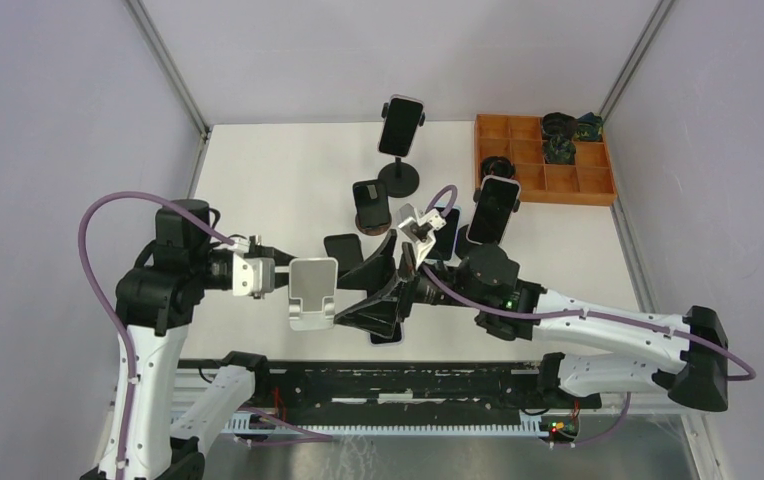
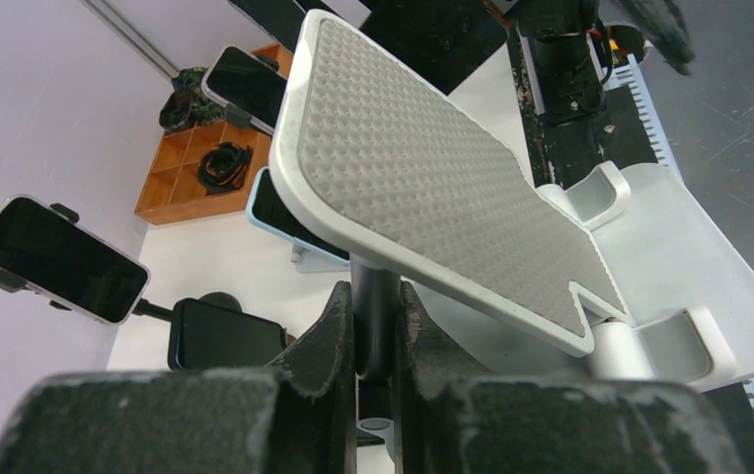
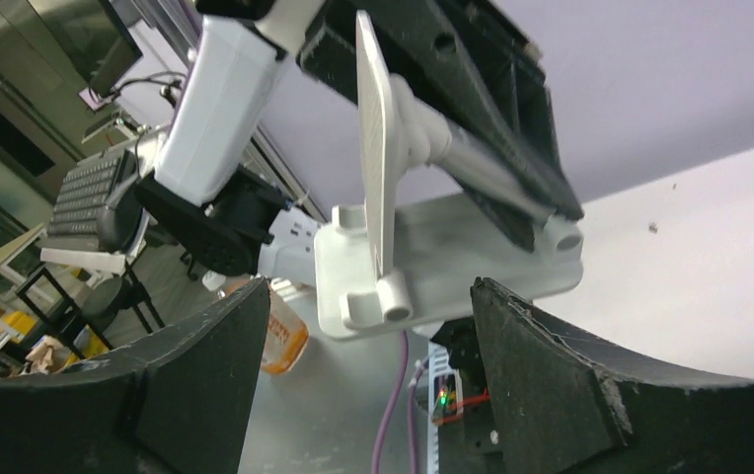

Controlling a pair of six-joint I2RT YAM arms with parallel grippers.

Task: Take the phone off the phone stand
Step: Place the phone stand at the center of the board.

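Note:
The white phone stand (image 1: 313, 292) is lifted above the table's near edge. Its grey dotted plate (image 2: 432, 188) carries no phone. My left gripper (image 2: 378, 296) is shut on the stand's light grey post, reaching in from the left (image 1: 258, 275). My right gripper (image 1: 353, 297) stands open just right of the stand, its fingers (image 3: 541, 375) wide apart with nothing between them and the stand's base (image 3: 432, 262) beyond. A phone (image 1: 386, 336) with a pale blue rim lies flat on the table under the right gripper.
Other phones sit on stands behind: a tall clamp stand (image 1: 401, 125), a black one (image 1: 370, 205), a tilted one (image 1: 495, 210), one by a white stand (image 1: 445, 230). A dark phone (image 1: 343, 250) is close behind the grippers. An orange compartment tray (image 1: 548, 180) is at the back right.

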